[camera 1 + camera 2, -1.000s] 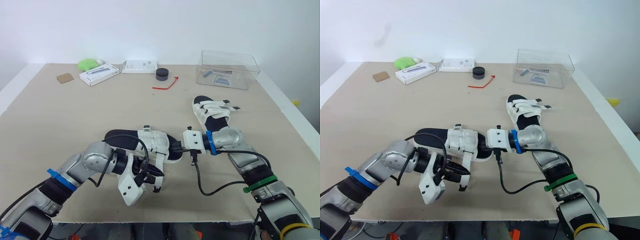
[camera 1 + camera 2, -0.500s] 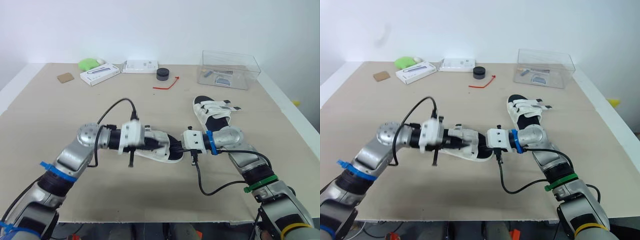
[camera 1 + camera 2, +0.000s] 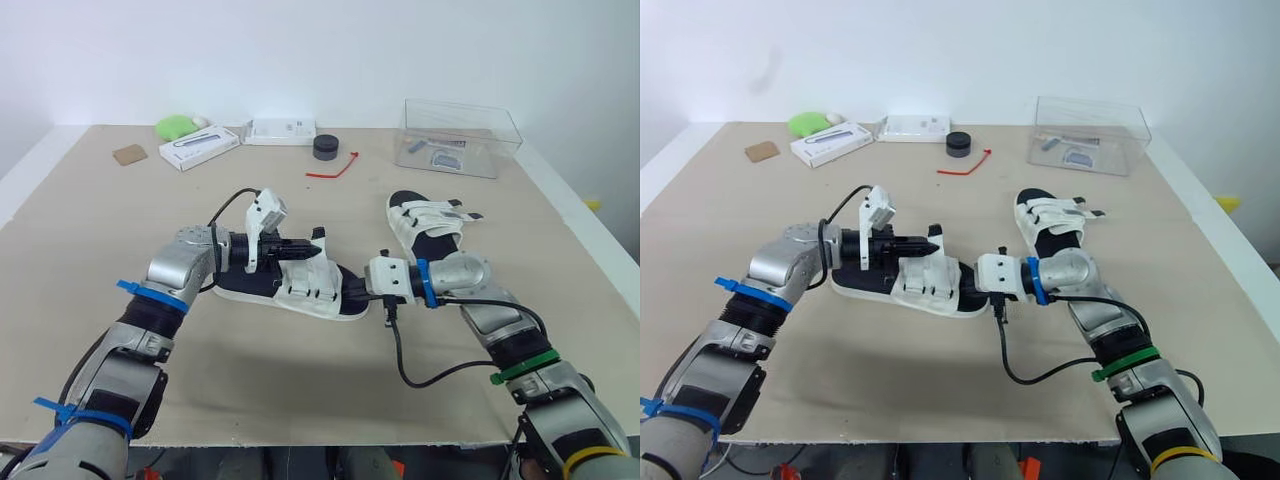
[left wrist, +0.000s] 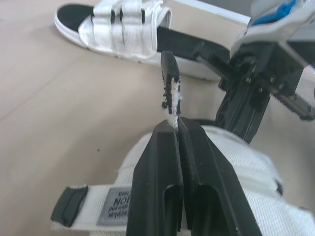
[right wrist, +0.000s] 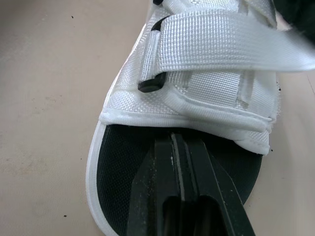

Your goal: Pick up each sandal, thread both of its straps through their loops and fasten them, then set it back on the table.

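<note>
While my left gripper (image 3: 313,241) pinches the strap (image 4: 172,91) mid-frame, the sandal (image 3: 300,287) lies flat. My right gripper (image 3: 356,291) clamps its sole.

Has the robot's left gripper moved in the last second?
Yes. The left gripper swung from beside the table's front edge up over the near sandal, closer to the far sandal, now pinching a strap.

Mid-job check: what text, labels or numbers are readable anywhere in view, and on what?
"ION": grey woven label on a strap of the white-strapped black-soled sandal; the left hand hides the rest, and the smaller line beneath is unreadable.
Long white box: print too small to read.
Flat white box beside it: print too small to read.
</note>
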